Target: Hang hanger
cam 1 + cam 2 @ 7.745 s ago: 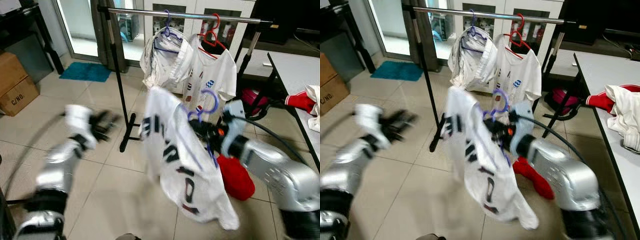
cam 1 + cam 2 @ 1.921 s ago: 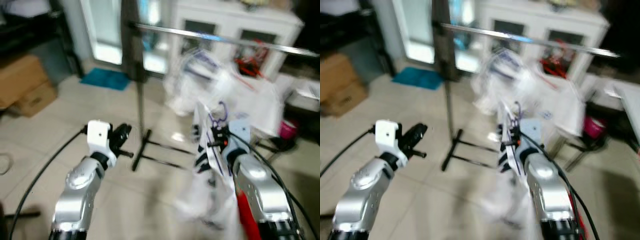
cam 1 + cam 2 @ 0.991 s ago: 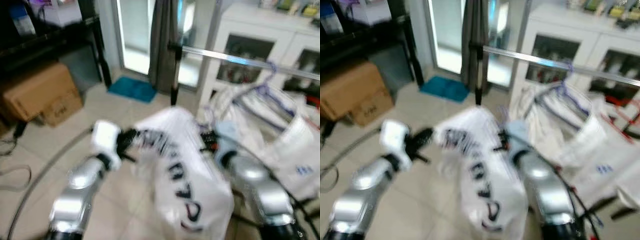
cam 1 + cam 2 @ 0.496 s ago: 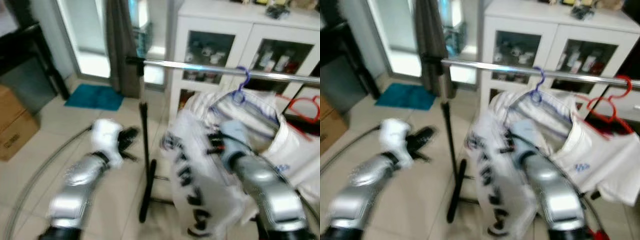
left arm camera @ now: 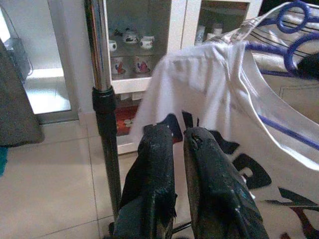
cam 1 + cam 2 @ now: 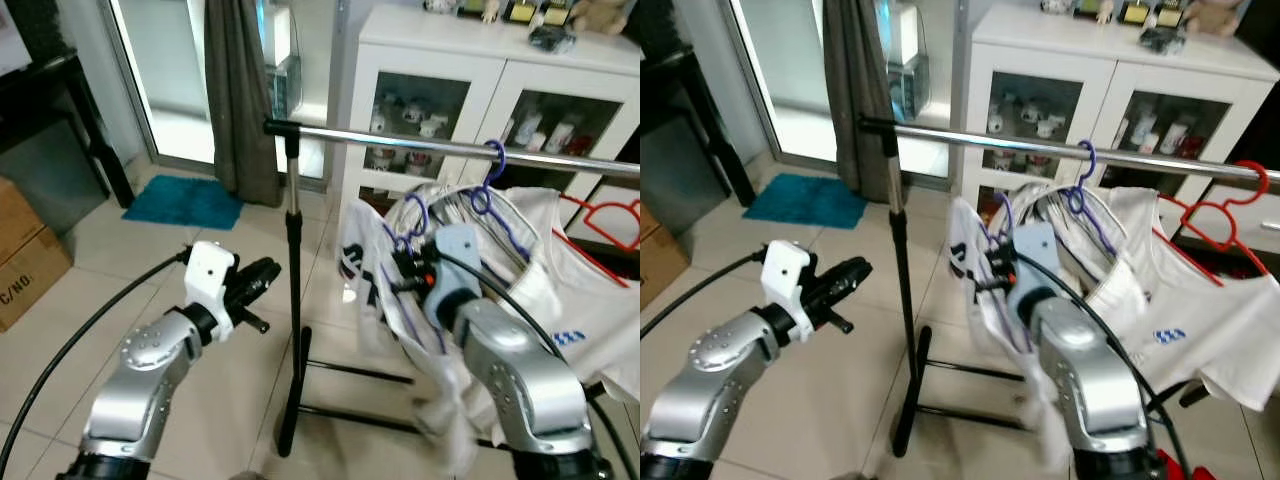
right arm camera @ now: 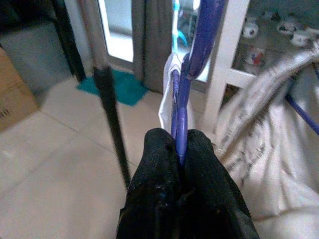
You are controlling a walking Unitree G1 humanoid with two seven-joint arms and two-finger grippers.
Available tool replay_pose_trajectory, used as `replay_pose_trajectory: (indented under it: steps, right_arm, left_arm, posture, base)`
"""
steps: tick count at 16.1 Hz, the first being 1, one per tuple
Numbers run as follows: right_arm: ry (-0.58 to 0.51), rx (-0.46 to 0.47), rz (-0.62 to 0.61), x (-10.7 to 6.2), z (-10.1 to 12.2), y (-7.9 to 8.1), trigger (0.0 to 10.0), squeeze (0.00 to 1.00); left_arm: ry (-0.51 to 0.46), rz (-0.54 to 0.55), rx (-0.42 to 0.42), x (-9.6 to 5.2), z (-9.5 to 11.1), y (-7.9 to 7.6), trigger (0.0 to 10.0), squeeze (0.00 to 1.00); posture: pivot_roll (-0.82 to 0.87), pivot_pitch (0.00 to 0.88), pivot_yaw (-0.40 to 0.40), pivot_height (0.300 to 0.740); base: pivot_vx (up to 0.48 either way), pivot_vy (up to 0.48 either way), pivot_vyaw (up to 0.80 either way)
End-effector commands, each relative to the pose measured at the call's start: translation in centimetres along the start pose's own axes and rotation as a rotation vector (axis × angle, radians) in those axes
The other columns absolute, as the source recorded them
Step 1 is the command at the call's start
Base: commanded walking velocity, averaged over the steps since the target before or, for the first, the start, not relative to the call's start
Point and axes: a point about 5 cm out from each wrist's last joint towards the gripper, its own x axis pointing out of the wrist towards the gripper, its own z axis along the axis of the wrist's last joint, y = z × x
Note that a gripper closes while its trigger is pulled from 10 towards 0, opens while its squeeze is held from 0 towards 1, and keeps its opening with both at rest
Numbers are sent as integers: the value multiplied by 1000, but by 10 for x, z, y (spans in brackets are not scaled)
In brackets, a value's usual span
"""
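A white cabinet (image 6: 450, 90) with glass doors stands at the back, small cups and teapots (image 5: 134, 40) on its shelves and little figures (image 6: 1120, 12) on top. A grey curtain (image 6: 240, 100) hangs beside a bright glass door (image 6: 165, 70), with a teal mat (image 6: 188, 201) on the pale tiled floor (image 6: 70, 330) before it. At the far left, a cardboard box (image 6: 28, 262) sits on the tiles near a dark shelf unit (image 6: 50, 130)

Head cameras look down over both arms; wrist cameras face the rail (image 6: 440, 145).
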Motion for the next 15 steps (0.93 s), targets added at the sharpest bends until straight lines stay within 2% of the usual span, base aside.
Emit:
replay_pose_trajectory:
  steps: [1, 4, 5, 7, 9, 11, 12, 15]
  right_arm:
    - [-53, 4, -12, 0, 13, -1, 10000, 0]
    - [-108, 3, -7, 4, 27, 2, 10000, 0]
    - [-132, 3, 3, 8, 34, 5, 10000, 0]
    - [-139, -2, 10, 11, 36, 7, 10000, 0]
    - [-114, -43, -12, 10, 23, 6, 10000, 0]
    - [-61, -7, -40, 7, 4, 0, 10000, 0]
    - [-32, 19, -37, 4, -6, -2, 10000, 0]
    - [-16, 29, -70, 1, -15, -6, 10000, 0]
  left_arm:
    - [-30, -32, 20, 2, 10, -1, 10000, 0]
    - [-31, -79, 27, 3, 15, 1, 10000, 0]
    - [-29, -71, 54, 4, 17, 5, 10000, 0]
    - [-40, -35, 44, 4, 20, 7, 10000, 0]
    - [-56, 85, -16, 3, 16, 7, 10000, 0]
    - [-78, 132, -61, 1, 14, 2, 10000, 0]
    - [-66, 165, -38, 0, 10, 1, 10000, 0]
    - [-52, 172, 5, 2, 7, -1, 10000, 0]
  posture:
    - [-90, 0, -8, 740]
    - [-108, 0, -3, 740]
    - [-100, 0, -11, 740]
    - [-87, 0, -19, 740]
    - [-81, 0, -22, 740]
    - [-74, 0, -26, 740]
    - [-71, 0, -27, 740]
    - [-84, 0, -14, 740]
  base:
    - [0, 0, 0]
    - [0, 0, 0]
    - [0, 0, 0]
    - [0, 0, 0]
    - [0, 0, 0]
    - [0, 0, 0]
    - [0, 0, 0]
    - [0, 0, 0]
